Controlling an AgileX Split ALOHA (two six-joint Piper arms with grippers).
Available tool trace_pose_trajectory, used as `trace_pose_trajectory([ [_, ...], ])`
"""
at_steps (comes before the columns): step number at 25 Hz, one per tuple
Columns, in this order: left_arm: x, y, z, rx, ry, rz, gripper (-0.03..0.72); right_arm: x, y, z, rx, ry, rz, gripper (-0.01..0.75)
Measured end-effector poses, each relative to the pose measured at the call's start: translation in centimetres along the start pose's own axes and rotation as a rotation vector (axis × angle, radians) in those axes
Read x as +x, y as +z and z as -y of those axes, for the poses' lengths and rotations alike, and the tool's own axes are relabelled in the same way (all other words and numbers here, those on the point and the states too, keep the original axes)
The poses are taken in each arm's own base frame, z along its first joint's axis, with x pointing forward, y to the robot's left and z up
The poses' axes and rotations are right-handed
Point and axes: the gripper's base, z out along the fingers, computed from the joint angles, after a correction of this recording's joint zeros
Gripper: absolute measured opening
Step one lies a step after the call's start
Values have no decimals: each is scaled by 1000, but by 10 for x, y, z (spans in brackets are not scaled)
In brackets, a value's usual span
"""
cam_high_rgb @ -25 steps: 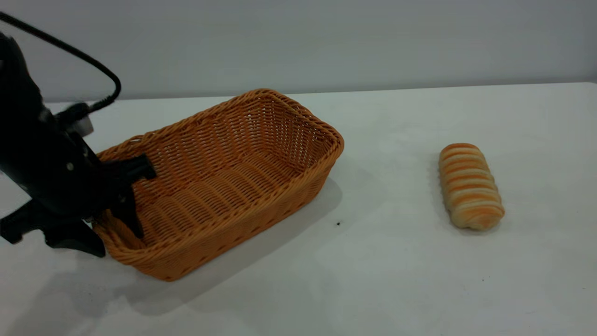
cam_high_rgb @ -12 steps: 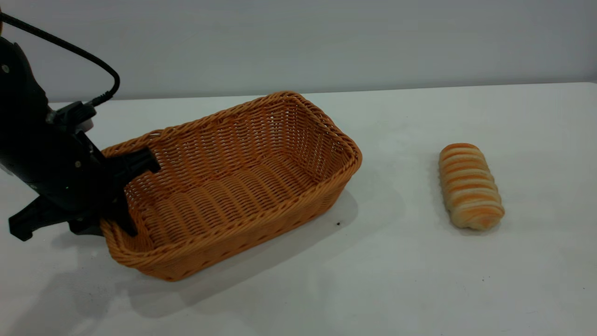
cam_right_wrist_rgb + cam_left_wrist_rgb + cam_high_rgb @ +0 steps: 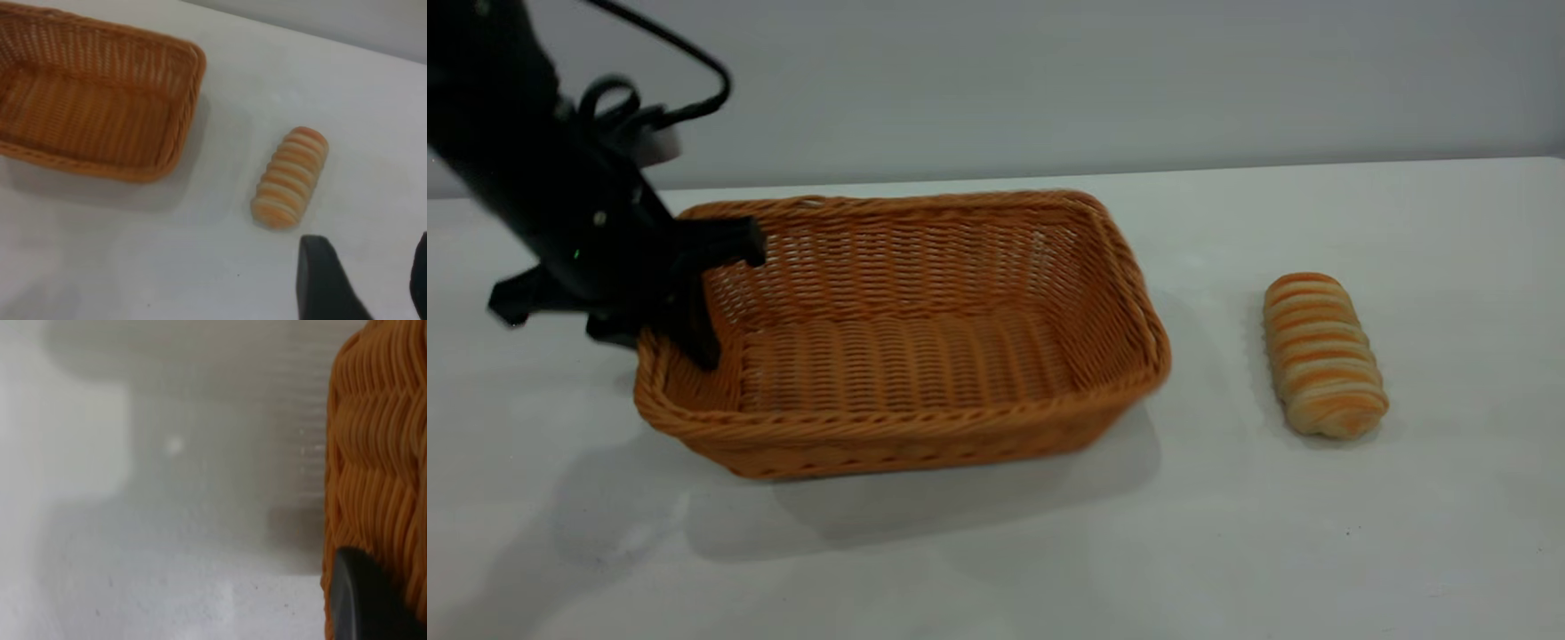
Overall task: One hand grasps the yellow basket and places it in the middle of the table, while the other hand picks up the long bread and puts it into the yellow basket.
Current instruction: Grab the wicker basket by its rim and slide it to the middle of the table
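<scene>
The left hand is clamped on the short end wall of the yellow basket nearest the left edge of the worktop, one finger inside the wall and the other outside it, so the woven side is pinched between them. Gripping the end wall in this way lets the arm drag or swing the whole basket without reaching across it. The basket sits left of the worktop's middle, long sides roughly parallel to the front edge, interior empty. The long bread lies flat towards the right edge, well apart from the basket, its length running front to back. The right hand appears only in its own wrist view, fingers partly open and holding nothing, poised above the worktop near the long bread; judged a ready position for the pick. Basket placement is judged unfinished.
</scene>
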Motion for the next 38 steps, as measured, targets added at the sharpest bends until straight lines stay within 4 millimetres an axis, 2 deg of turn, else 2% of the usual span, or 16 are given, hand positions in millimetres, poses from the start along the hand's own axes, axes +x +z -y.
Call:
trace_pose_trajectory([
  [5, -4, 9, 2, -4, 121, -57, 99, 1, 0, 0, -5, 0, -7, 360],
  [10, -2, 19, -1, -18, 133, -82, 99, 1, 0, -1, -11, 0, -15, 360],
  [15, -2, 22, -2, -25, 105, -89, 99, 1, 0, -1, -12, 0, -16, 360],
  [18, -3, 18, -2, -28, 114, -82, 131, 2, 0, -1, -12, 0, -17, 360],
  [20, -4, 12, -2, -37, 140, -70, 195, 2, 0, -1, -12, 0, -17, 360],
  [24, -8, -4, -3, -63, 199, -37, 372, 2, 0, -1, -12, -1, -18, 360],
  [27, -10, -18, -3, -87, 245, -24, 466, 2, 0, -1, -11, -1, -17, 360],
  [31, -9, -45, -4, -124, 295, -22, 504, 0, 2, -2, -28, 11, -7, 360],
  [33, -10, -67, -2, -125, 306, 19, 506, -3, 9, -1, -59, 28, -4, 360],
  [36, -11, -104, 3, -108, 310, 109, 508, -10, 31, 1, -124, 80, 5, 360],
  [38, -9, -127, 5, -97, 312, 167, 509, -14, 53, 8, -144, 111, 5, 360],
])
